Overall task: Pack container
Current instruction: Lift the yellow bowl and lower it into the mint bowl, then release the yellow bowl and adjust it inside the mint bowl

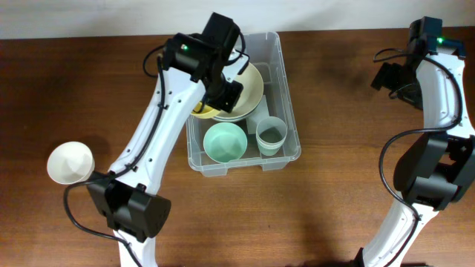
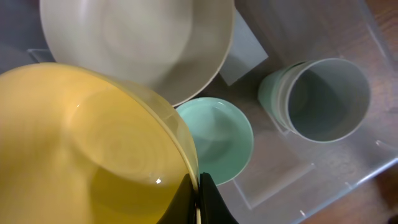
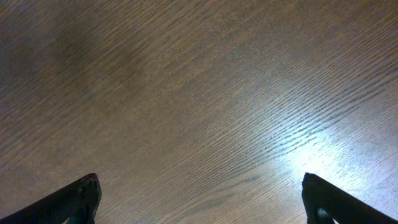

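- Wooden table (image 1: 334, 208): the container (image 1: 245, 165) is set at its far edge.
- A yellow bowl (image 2: 81, 149) is pinched by the left gripper (image 2: 199, 202) above it.
- The right gripper (image 3: 199, 193) is spread wide.

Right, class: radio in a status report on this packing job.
Left gripper shut on yellow bowl over container. Right gripper open above table. Container part-filled, nothing blocking; white bowl outside.
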Available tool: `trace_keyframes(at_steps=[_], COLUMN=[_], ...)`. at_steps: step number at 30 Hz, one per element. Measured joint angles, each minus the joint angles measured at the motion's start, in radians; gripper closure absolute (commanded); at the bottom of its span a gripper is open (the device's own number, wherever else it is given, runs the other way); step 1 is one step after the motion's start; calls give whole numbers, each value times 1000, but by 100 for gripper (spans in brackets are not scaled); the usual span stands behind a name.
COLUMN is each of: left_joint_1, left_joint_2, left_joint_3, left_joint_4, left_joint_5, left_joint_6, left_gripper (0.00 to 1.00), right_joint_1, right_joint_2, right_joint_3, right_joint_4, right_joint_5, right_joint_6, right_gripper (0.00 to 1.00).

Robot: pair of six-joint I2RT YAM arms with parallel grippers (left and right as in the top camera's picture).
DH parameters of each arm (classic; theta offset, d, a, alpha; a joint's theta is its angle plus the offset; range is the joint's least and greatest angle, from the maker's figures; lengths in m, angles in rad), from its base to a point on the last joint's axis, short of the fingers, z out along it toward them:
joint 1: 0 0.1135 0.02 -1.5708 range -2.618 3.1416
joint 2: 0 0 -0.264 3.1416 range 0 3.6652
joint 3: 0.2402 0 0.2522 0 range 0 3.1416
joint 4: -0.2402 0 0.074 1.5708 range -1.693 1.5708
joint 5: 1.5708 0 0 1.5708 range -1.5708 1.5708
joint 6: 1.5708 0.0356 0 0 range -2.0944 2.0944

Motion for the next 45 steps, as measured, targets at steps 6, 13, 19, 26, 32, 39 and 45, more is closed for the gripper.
trace_keyframes(at_steps=[6, 13, 19, 26, 32, 39, 45], left_joint_1=[-21, -71, -103, -102, -103, -94, -13], left_joint_2=[0, 3, 25, 81, 85, 85, 85], left_joint_3=[0, -13, -98, -164, -167, -155, 23], left_joint_4=[0, 1, 26, 62, 75, 72, 25], left_joint_5=[19, 40, 40, 40, 39, 40, 19], left_joint_6=[0, -2, -55, -89, -92, -114, -163], left_gripper=[99, 100, 100, 99, 55, 51, 56], right_joint_1=[0, 0, 0, 0, 0, 0, 0], right_joint_2=[0, 0, 0, 0, 0, 0, 0], right_joint_3=[0, 0, 0, 0, 0, 0, 0], right_joint_4=[0, 0, 0, 0, 0, 0, 0], right_joint_5=[0, 0, 0, 0, 0, 0, 0], right_joint_6=[0, 0, 0, 0, 0, 0, 0], right_gripper=[1, 1, 1, 1, 1, 1, 1])
